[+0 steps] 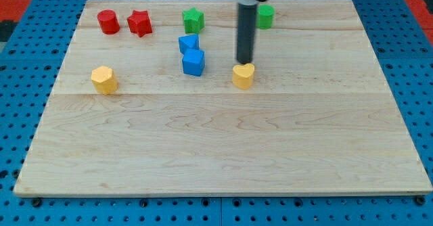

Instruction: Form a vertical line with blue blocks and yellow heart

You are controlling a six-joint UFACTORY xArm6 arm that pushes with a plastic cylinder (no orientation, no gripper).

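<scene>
My tip [244, 61] sits just above the yellow heart [243, 76] in the upper middle of the frame, right behind it and so close that I cannot tell whether the two touch. There is no claw on this arm, only a straight dark rod, so nothing opens or closes and nothing is held.

The yellow heart lies flat on the board with its notch facing the top of the frame, toward the rod, and its rounded bulk toward the bottom; it has no clear long axis.

To its left, well apart, are the two blue blocks. The upper blue block [188, 43] and the lower blue cube [193, 62] touch, stacked one above the other in the frame. That pair runs nearly top to bottom, leaning slightly to the right as it comes down. The heart stands off to the right of that line.

Along the top edge sit a red cylinder [107, 21], a red star [140, 23], a green star [193, 19] and a green block [265, 15], the last partly hidden behind the rod. At middle left, alone, is a second yellow block [104, 79].

All rest on a pale wooden board [223, 151] with visible grain, laid over a blue perforated table [20, 23]; a strip of red shows at the upper right corner.
</scene>
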